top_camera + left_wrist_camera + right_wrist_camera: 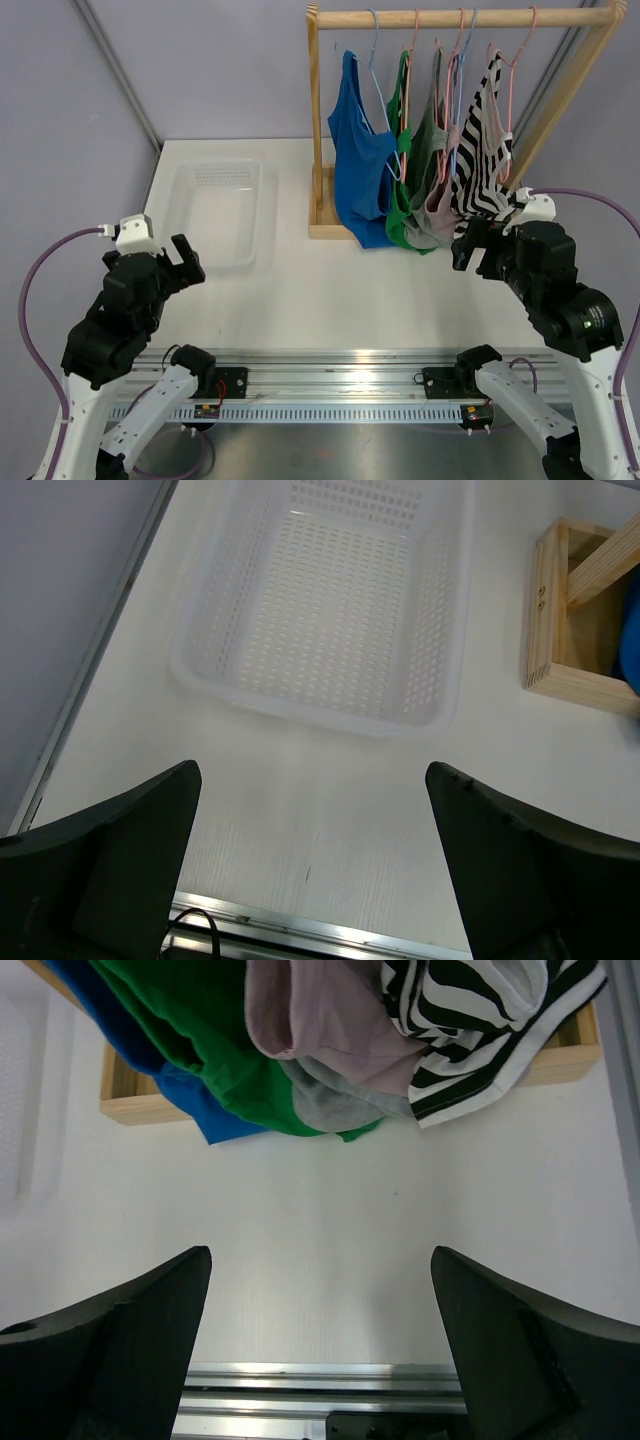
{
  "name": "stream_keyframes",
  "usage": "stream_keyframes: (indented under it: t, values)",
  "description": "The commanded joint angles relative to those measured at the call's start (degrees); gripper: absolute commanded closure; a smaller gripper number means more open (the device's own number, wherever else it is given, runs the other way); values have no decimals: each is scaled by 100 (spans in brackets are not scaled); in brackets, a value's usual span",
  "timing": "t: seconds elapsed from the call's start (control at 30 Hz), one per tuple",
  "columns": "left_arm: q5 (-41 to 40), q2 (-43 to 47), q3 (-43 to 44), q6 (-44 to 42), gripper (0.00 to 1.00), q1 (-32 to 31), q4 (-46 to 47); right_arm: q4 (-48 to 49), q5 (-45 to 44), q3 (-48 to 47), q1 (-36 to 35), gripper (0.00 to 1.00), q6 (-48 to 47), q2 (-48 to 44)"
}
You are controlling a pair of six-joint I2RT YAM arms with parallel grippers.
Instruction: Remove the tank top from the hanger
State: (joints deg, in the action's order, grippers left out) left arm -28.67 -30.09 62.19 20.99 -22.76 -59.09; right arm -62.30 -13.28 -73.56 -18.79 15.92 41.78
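Five tank tops on rack; left tool and right tool spread

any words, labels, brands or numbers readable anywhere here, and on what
No text can be read in any view.
The hanging tank tops, the wooden rack and the white basket show no print.
The small boards on the rail are too small to tell.
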Motion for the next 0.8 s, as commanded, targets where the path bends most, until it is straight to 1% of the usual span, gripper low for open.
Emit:
stream_keyframes:
  t: [0.0, 0.13, 0.23, 0.33, 0.37, 0.43, 0.47, 0.5, 0.53, 0.57, 0.63, 0.67, 0.73, 0.77]
  values:
    - [36, -6, -41, 62, 1, -18, 328, 499, 631, -395, -46, 0, -125, -152]
    - [142, -15, -32, 89, 1, -26, 310, 526, 1063, -1010, -46, 1, -19, 40]
    - [230, -15, -58, 124, 1, -18, 302, 789, 1748, -1581, -46, 0, 16, 277]
    - [300, 3, -146, 151, 1, -18, 380, 904, 2144, -2493, -46, 2, 69, 734]
    - [309, 11, -224, 116, 1, -18, 424, 930, 2293, -2662, -46, 8, 86, 1005]
    - [283, -6, -287, 115, 1, -18, 486, 983, 2522, -3161, -46, 13, 122, 1340]
    - [300, -32, -322, 98, 1, -18, 495, 1018, 2793, -3347, -55, 15, 113, 1524]
    - [300, -67, -348, 107, 1, -18, 512, 1010, 2891, -3558, -46, 18, 113, 1961]
    - [318, -85, -366, 115, 1, -18, 521, 975, 2953, -4047, -38, 19, 78, 2209]
    - [370, -111, -366, 133, 1, -18, 539, 835, 3023, -4322, -46, 21, 60, 2716]
    - [423, -155, -375, 159, 1, -18, 539, 772, 2972, -4989, -46, 24, 7, 3159]
    - [458, -155, -375, 177, 1, -18, 539, 772, 2841, -5158, -46, 25, 7, 3509]
    - [476, -147, -375, 177, 1, -18, 548, 799, 2761, -5570, -46, 27, -63, 3819]
    - [485, -147, -383, 186, 1, -18, 548, 738, 2691, -5729, -72, 28, -89, 4151]
